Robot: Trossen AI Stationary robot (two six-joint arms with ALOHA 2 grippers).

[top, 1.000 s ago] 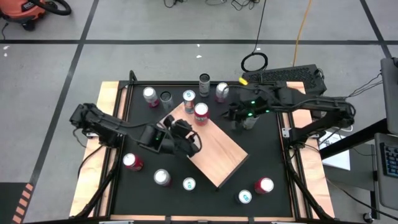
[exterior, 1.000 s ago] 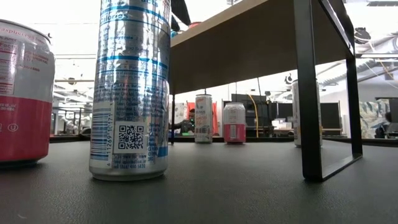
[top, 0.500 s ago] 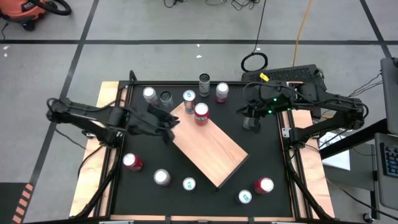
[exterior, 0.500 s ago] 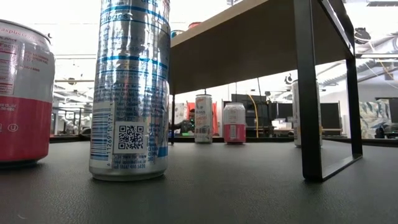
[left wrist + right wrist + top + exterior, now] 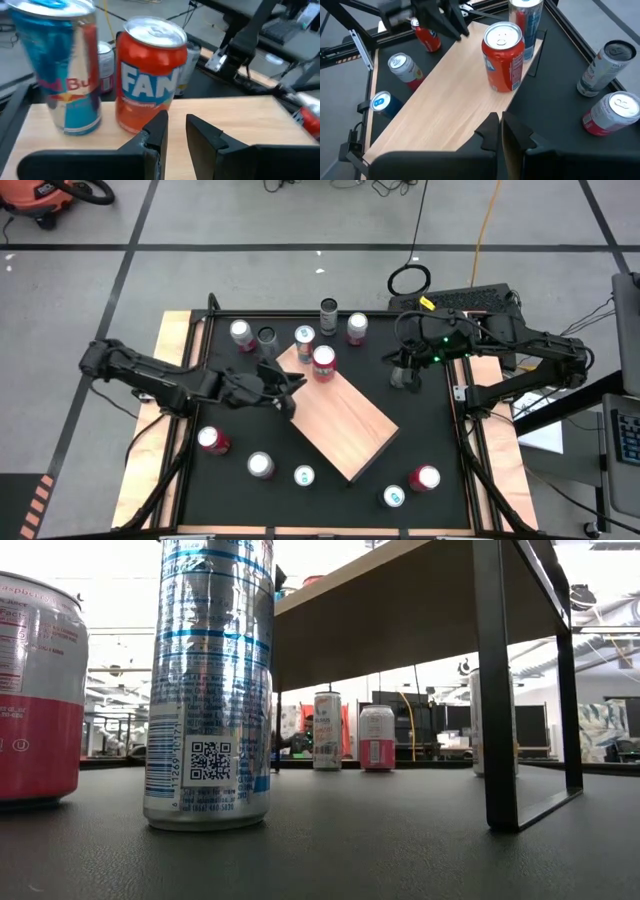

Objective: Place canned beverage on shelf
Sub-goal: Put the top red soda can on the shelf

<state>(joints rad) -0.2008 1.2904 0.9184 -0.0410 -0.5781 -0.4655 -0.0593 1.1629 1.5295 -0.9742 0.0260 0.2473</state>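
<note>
Near tabletop edge: we note five cans standing on the black tabletop (image 5: 420, 430). Mid-tabletop, the shelf (image 5: 345, 423) lies diagonal. Left tool (image 5: 288, 392), fingers slightly spread and empty, sits at the shelf's left edge. Farther on the shelf stand an orange can (image 5: 323, 362) and a blue can (image 5: 305, 340). Right tool (image 5: 403, 376), pressed together, is near the right edge.
</note>
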